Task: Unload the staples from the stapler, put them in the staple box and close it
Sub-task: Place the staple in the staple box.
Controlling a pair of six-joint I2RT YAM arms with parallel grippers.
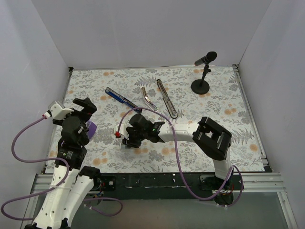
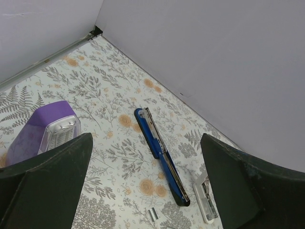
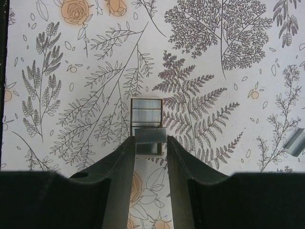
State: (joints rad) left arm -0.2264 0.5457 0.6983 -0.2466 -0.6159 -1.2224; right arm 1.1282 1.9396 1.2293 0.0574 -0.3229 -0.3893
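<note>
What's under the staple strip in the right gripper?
A small open rectangular box of staples, flat on the floral table cover. Its near part is hidden by the strip and the right gripper.

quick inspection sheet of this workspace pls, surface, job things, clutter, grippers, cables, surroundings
surface: floral table cover, flat, no spills seen
job's things: stapler lies at the back, blue body, two more opened staplers, one short and one long, lying beside it; small open box of staples lies on the cover below the right gripper, a loose bit lies nearby
clutter: purple block beside the left arm; microphone on a stand, back right
grippers: left gripper open, empty; right gripper pinches a short strip of staples
cables: purple cables loop off both arms
surroundings: white walls on three sides
</note>
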